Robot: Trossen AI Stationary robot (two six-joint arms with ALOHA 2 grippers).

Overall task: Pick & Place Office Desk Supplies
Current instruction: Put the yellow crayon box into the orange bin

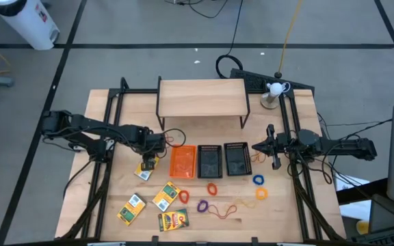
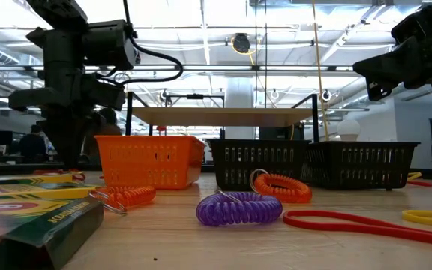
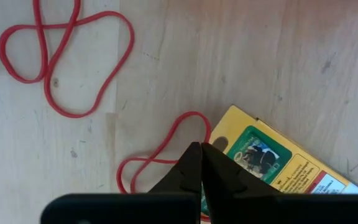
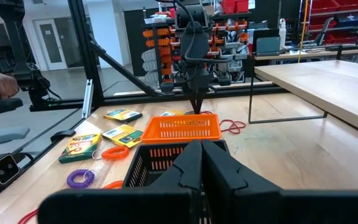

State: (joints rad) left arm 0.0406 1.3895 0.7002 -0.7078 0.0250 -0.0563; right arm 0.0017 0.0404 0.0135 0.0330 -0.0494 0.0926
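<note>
My left gripper (image 3: 201, 148) points down with its fingers shut, just left of the orange tray (image 1: 182, 161). Its tips meet on a thin red rubber band (image 3: 166, 149) that lies beside the corner of a yellow-and-green crayon box (image 3: 272, 165). A second red band (image 3: 67, 62) lies loose nearby. Two black mesh trays (image 1: 210, 160) (image 1: 235, 158) stand right of the orange one. Three more crayon boxes (image 1: 166, 196) (image 1: 132, 208) (image 1: 173, 219) lie near the front. My right gripper (image 4: 201, 146) waits shut and level at the right, by the black trays. My left gripper comes from above, its shut fingertips (image 3: 194, 163) closing where the red band's strand (image 3: 202, 127) runs in beside the crayon box corner. The fingers hide the place of contact itself. The band lies slack and flat on the table.
Coiled bands lie in front of the trays: purple (image 2: 238, 208), orange (image 2: 280, 187), blue (image 1: 258, 180), yellow (image 1: 261, 194). A long thin red loop (image 1: 221, 210) lies near the front. The wooden shelf riser (image 1: 200, 96) stands at the back behind the trays.
</note>
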